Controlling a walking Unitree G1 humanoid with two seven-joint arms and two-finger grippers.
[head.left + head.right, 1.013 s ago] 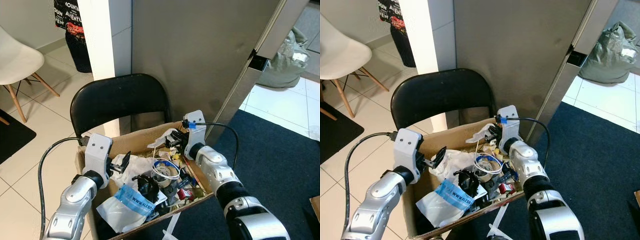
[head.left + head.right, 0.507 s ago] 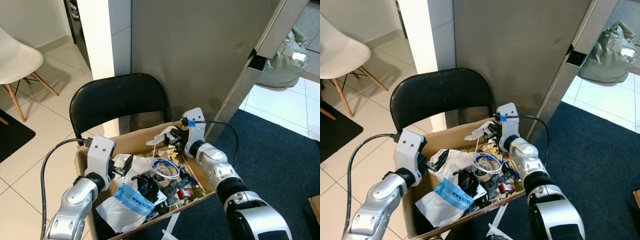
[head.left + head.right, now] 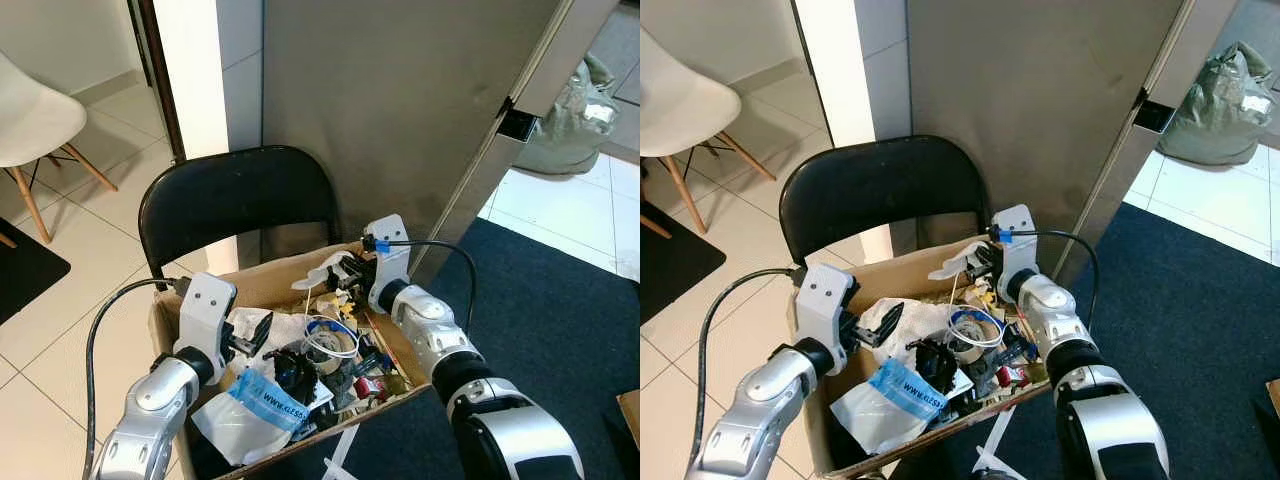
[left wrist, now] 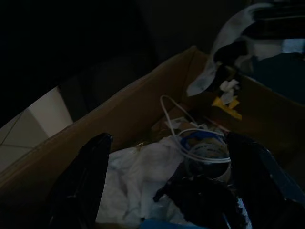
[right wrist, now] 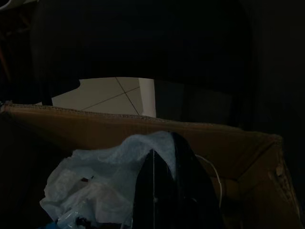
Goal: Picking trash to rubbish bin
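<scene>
A cardboard box [image 3: 268, 274] full of trash rests on a black folding chair [image 3: 235, 200]. Inside lie a white bag with blue print [image 3: 262, 402], a roll wound with white wire [image 3: 332, 340], crumpled white plastic [image 4: 128, 171] and dark scraps. My right gripper [image 3: 346, 272] hovers over the box's far right corner, shut on a white plastic scrap [image 3: 316, 279] that droops from its fingers [image 5: 162, 186]. Above the box's left side my left gripper [image 3: 252, 336] is open, its fingers [image 4: 86, 176] spread wide with nothing between them.
A grey metal panel [image 3: 400, 120] rises right behind the chair. A white chair [image 3: 30, 120] stands on the tiles at far left. Dark blue carpet [image 3: 560, 300] lies to the right, with a grey-green bag [image 3: 575, 110] beyond it. A white scrap [image 3: 335, 462] hangs at the box's front.
My right gripper still holds the white scrap at the box's far right corner. The left gripper has edged a little further in over the box.
</scene>
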